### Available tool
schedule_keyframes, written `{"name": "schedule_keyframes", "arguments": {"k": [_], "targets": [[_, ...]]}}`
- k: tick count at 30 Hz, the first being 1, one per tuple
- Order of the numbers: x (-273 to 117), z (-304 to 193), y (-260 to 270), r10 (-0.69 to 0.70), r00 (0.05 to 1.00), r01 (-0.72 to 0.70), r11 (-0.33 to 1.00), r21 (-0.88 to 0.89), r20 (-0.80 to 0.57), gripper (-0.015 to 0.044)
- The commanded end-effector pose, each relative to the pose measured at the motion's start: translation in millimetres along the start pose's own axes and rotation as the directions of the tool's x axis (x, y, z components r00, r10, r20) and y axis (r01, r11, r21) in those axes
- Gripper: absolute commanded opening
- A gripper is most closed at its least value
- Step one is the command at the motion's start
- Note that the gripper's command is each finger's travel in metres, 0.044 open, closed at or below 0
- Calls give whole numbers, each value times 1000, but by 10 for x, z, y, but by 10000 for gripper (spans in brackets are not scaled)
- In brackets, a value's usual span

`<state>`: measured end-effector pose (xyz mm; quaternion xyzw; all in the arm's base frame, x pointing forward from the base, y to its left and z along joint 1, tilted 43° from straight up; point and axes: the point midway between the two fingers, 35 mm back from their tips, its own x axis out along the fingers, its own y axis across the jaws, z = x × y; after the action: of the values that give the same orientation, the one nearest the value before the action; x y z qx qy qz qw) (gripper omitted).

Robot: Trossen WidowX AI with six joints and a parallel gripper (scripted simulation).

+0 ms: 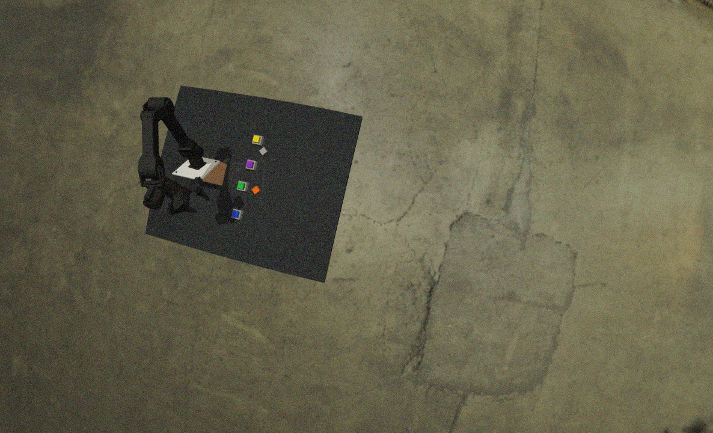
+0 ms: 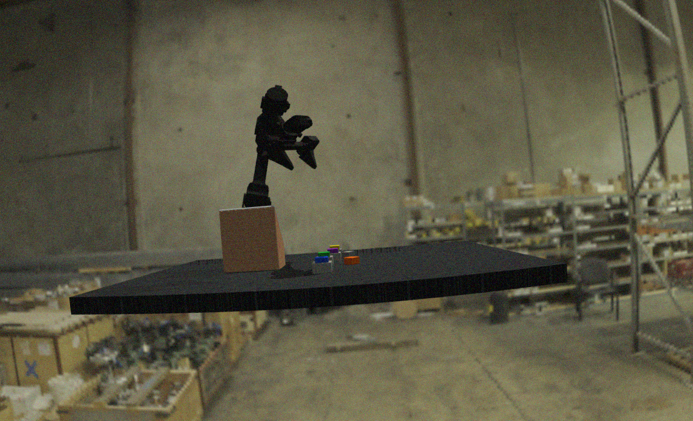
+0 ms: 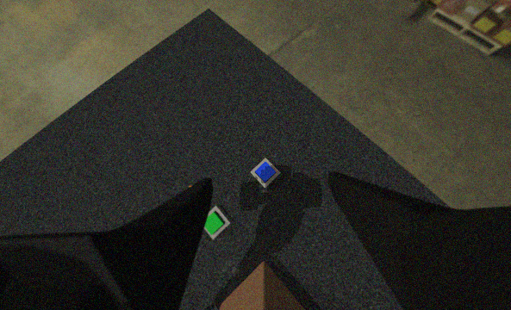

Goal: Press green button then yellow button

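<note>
The green button stands on the dark table between the purple and blue buttons. In the wrist view, the left finger covers its left edge. The yellow button stands at the far end of the button row, out of the wrist view. Both caps look raised. My gripper is open and empty. It hangs high above the table, on the arm-base side of the button row, and touches no button.
The purple button and blue button complete the row. An orange block lies beside the green button, and a grey block beside the yellow. The arm stands on a brown, white-topped pedestal.
</note>
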<state>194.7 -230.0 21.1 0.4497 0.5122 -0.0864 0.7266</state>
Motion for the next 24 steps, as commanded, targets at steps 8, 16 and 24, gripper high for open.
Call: {"name": "schedule_keyframes", "arguments": {"k": [8, 16, 24], "targets": [[797, -853, 899, -11, 881, -240, 851, -467, -473, 400], [920, -1165, 1080, -52, 809, -346, 763, -546, -586, 400], [1419, -1532, 1052, -50, 808, -348, 763, -545, -587, 216]]}}
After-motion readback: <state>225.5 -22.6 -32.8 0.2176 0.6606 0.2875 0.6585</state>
